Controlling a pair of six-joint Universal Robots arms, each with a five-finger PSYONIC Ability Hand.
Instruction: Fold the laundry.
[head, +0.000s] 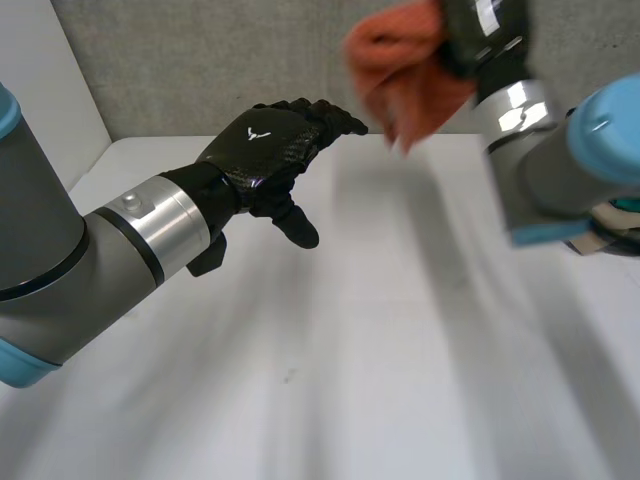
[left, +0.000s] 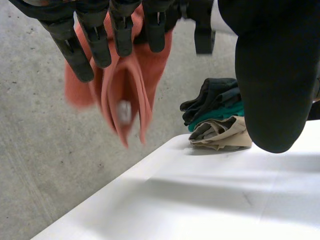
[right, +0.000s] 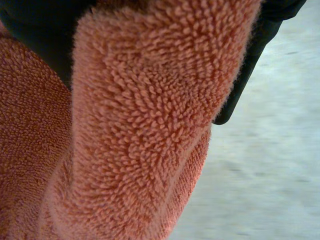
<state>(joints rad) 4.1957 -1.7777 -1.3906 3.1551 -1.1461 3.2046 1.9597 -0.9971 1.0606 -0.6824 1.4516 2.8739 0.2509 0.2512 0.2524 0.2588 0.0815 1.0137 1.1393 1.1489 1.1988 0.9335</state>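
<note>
We have the orange terry towel (head: 400, 85) up in the air above the far right part of the white surface (head: 380, 350), bunched and hanging from the right hand (head: 478, 35). In the right wrist view that hand's fingers (right: 250, 65) clamp around a thick roll of the terry, so the hold takes a wad, not a corner. The left hand (head: 262, 150) hovers over the surface near its far edge, beside the towel but apart from it, its fingers loose and holding nothing.

We judge the step in hand to be bringing the towel in and spreading it flat; the folding itself is not yet begun. To do it well, we should lower the towel until its hanging end meets the middle of the surface, then have the left hand take a free corner or hem. The small white label (left: 124, 111) among the hanging folds may mark a hem. Drawing the two hands apart should open the wad before any crease is set; dropping it bunched would likely fold in wrinkles.

For storage, a stack of folded clothes (left: 216, 116) lies straight on the surface at its edge, not inside anything: black on top, teal beneath, beige at the bottom. We should spread the towel well away from that stack.
</note>
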